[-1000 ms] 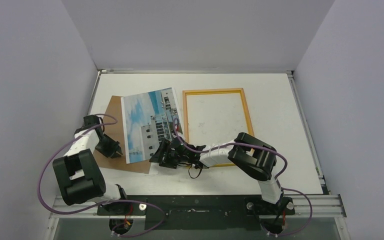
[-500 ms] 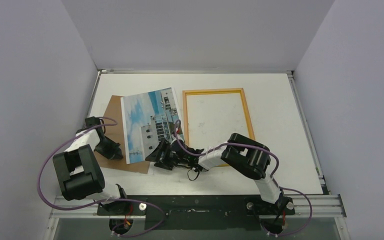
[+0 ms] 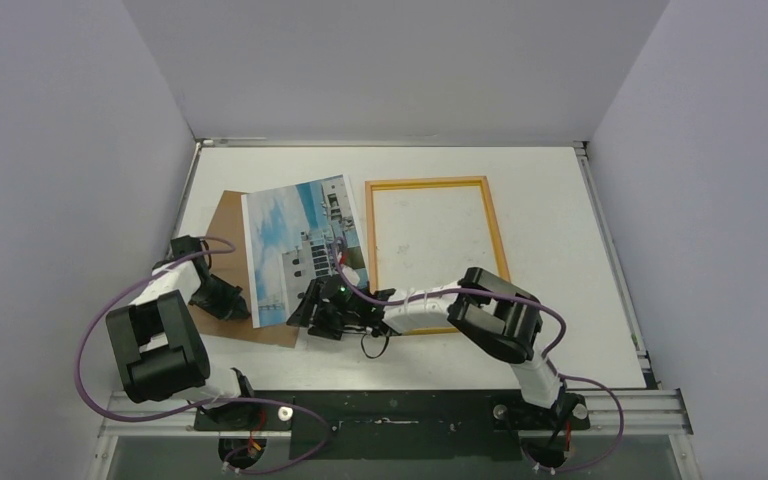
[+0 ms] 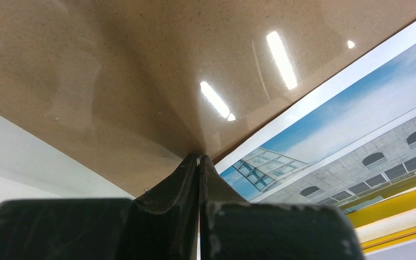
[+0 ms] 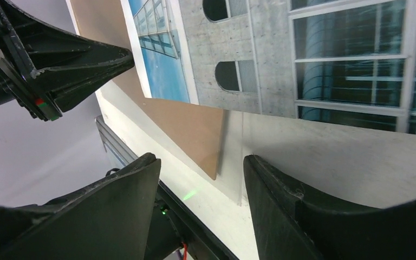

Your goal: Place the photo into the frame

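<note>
The left pincer (image 3: 232,302) is closed, its fingers (image 4: 187,179) pressed flat together with nothing gripped between them. Its tip sits low over the brown backing board (image 3: 222,225), right at the lower left edge of the photo (image 3: 290,250). The right pincer (image 3: 305,314) stands with its fingers (image 5: 124,211) apart and holds nothing. In the right wrist view the near corner of the board shows in the gap between them, lying flat on the surface.

The white table (image 3: 560,300) fills the middle of the top view. The frame (image 3: 426,182) lies flat on it at centre right, the white surface showing inside its yellow edge. The backing board lies at left of centre, mostly covered, with a brown strip showing along its left and lower sides. The photo rests face up on the board, a little askew, not in the frame. Its right edge runs just beside the frame's left rail, and whether the two touch near the lower corner is hard to tell. The right pincer is at the middle of the photo's lower edge and the left pincer at its lower left.
</note>
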Tool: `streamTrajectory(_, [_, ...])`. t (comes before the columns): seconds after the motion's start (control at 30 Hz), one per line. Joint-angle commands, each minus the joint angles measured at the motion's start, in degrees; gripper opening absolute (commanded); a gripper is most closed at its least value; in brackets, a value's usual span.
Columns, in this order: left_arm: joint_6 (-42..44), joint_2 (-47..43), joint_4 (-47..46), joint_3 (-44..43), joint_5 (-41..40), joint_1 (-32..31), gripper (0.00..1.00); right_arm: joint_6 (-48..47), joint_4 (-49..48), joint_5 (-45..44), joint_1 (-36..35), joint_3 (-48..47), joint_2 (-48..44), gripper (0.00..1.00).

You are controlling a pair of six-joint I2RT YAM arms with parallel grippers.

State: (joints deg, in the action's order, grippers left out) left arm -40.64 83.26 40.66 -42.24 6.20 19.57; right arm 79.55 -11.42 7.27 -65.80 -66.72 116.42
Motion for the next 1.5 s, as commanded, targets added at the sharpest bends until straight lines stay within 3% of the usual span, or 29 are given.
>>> streamTrajectory(0.0, [-1.0, 1.8, -0.5, 2.8, -1.1, -0.2, 0.0, -1.0, 8.9, -0.4, -1.1, -0.9, 4.2, 0.6])
streamTrajectory(0.2, [-1.8, 2.2, -0.3, 3.5, -1.1, -0.1, 0.0, 0.3, 1.5, 1.0, -1.0, 1.1, 5.6, 0.65])
streamTrajectory(0.33, [-2.1, 2.6, -0.1, 3.7, -1.2, -0.2, 0.0, 2.6, -13.9, 1.3, -0.6, 6.3, 4.8, 0.67])
streamTrajectory(0.47, [-2.2, 2.5, 0.0, 3.9, -1.0, -0.2, 0.0, 4.0, -22.9, 1.4, 0.0, 8.8, 5.1, 0.65])
streamTrajectory(0.57, [-2.4, 2.0, 0.2, 3.8, -1.2, -0.1, 0.0, 5.7, -29.1, 1.8, 0.1, 10.3, 5.9, 0.55])
streamTrajectory(0.77, [-2.7, 1.6, 0.6, 3.7, -1.3, -0.1, 0.0, 8.3, -38.6, 2.1, 0.3, 11.4, 8.2, 0.23])
streamTrajectory(0.87, [-2.9, 1.1, 1.0, 3.7, -1.5, 0.0, 0.0, 8.6, -39.9, 2.2, 0.4, 11.4, 8.7, 0.19])
streamTrajectory(0.93, [-3.1, 0.6, 1.5, 3.4, -1.8, 0.1, 0.0, 8.7, -40.5, 2.4, 0.6, 11.1, 9.1, 0.12])
streamTrajectory(1.0, [-2.9, -0.3, 2.6, 2.5, -2.6, 0.5, 0.0, 8.4, -39.9, 2.8, 0.7, 10.9, 8.9, 0.01])
streamTrajectory(1.13, [-1.4, -3.4, 7.5, -2.4, -7.0, 0.9, 0.0, 5.0, -33.0, 3.2, 1.0, 10.1, 6.1, 0.0])
streamTrajectory(1.47, [2.6, -9.5, 13.6, -13.0, -10.4, 2.0, 0.04, -14.1, 4.4, 3.4, 1.0, -0.6, -4.3, 0.0])
